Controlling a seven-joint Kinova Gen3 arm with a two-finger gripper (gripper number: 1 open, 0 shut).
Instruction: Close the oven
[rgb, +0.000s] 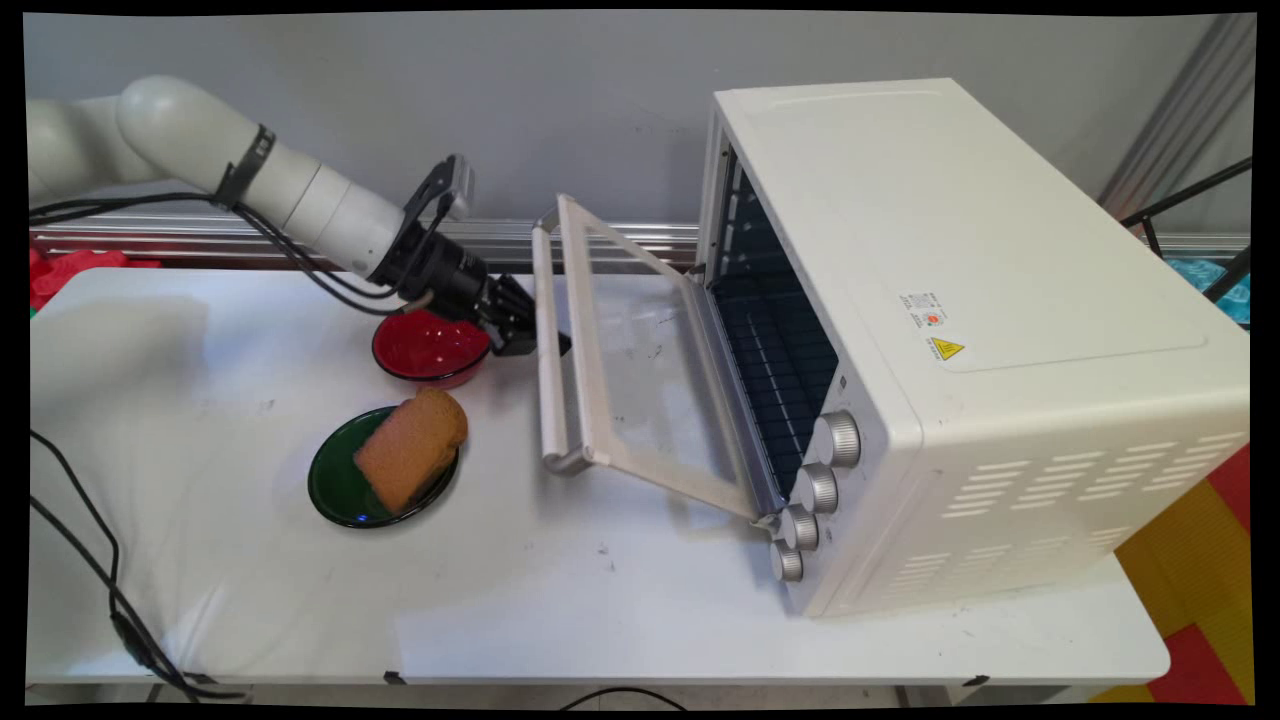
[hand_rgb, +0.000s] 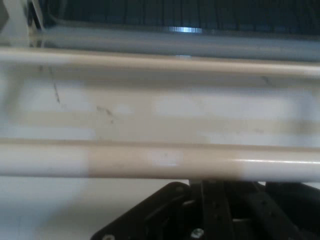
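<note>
HAND: the black two-finger hand (rgb: 528, 335) was seen at the cream bar handle (rgb: 547, 345) of the oven door, just beside the bar's middle stretch; its fingers were closed, though in the hand view only the black linkage (hand_rgb: 210, 212) was shown beneath the bar (hand_rgb: 165, 161).
OVEN: a large white boxy toaster oven (rgb: 960, 330) was placed on the right half of the white worktop (rgb: 560, 600), its dark cavity with a wire rack (rgb: 775, 350) turned towards the arm.
DOOR: the glass-paned, cream-framed door (rgb: 640, 380) was found hinged at the bottom and lowered most of the way, slanting up to the handle at its free edge.
KNOBS: four silver round knobs (rgb: 815, 490) were ranged in a row along the oven's front, near the door's hinge corner.
RED BOWL: a small red bowl (rgb: 428, 350) was set on the worktop directly under the wrist, partly covered by it.
PLATE: a dark green round plate (rgb: 335, 485) was laid nearer the camera, close to the bowl.
BREAD: a brown slice of bread (rgb: 410, 448) was rested on that plate, its top overhanging the rim.
CABLES: black cables (rgb: 300, 262) were hung from the white arm.
</note>
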